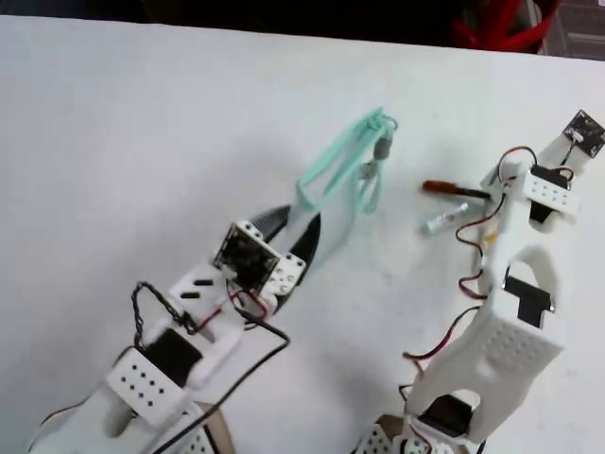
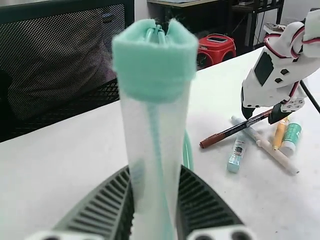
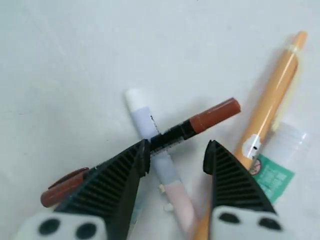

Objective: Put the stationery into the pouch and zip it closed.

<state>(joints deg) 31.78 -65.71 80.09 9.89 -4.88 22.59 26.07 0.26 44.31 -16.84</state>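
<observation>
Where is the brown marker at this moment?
In the right wrist view the brown marker lies across a white pen, between the open fingers of the right gripper.

Bright, even light washes out the white table (image 1: 113, 142), leaving only faint, soft shadows.

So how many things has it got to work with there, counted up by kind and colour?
Pouch: 1
Brown marker: 1
Orange pen: 1
White pen: 1
Pale blue pen: 1
Green-labelled tube: 1
Total: 6, that is 1 pouch and 5 pieces of stationery.
</observation>
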